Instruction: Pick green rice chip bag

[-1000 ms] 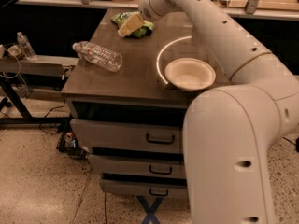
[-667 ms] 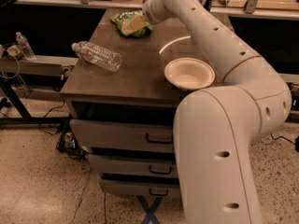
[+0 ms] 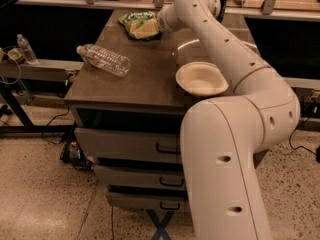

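Observation:
The green rice chip bag (image 3: pixel 136 23) lies at the far end of the dark table top (image 3: pixel 145 79), wrinkly and bright green with a yellowish patch. My gripper (image 3: pixel 159 25) is at the end of the white arm, right at the bag's right edge and low over the table. The wrist hides where the gripper meets the bag, so I cannot tell whether it holds it. My arm reaches from the lower right across the table's right side.
A clear plastic water bottle (image 3: pixel 103 59) lies on its side on the table's left part. A white bowl (image 3: pixel 200 79) stands at the front right next to my arm. A dark can (image 3: pixel 220 5) stands behind the arm. Drawers (image 3: pixel 127 146) are below.
My arm's large near links have swung left and farther from the camera, covering more of the cabinet's right side. The gripper has come down at the bag, which has not moved.

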### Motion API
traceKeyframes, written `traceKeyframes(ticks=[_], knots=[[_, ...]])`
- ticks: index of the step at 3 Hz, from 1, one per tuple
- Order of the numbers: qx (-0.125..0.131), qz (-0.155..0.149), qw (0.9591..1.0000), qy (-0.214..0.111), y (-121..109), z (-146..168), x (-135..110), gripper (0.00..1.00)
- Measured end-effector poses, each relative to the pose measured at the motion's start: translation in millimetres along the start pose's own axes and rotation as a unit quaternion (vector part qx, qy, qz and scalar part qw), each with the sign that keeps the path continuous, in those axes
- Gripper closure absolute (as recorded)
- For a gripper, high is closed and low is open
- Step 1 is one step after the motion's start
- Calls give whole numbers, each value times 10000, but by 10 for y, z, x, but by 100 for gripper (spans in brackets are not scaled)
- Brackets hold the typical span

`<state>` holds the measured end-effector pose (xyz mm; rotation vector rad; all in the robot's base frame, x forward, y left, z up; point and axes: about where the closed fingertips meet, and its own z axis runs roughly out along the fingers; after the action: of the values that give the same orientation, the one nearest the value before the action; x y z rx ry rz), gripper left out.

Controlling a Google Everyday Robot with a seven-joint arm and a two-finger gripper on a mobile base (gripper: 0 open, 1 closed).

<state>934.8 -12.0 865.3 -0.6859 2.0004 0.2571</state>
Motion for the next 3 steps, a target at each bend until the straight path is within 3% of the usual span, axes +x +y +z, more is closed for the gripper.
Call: traceKeyframes(ticks=[1,2,3], knots=[[-399,318,9987,-27,161,171,37,26],[-740,141,9971,-67,309,215,7,57],[-812,-270,9963,3,337,136,-17,88]])
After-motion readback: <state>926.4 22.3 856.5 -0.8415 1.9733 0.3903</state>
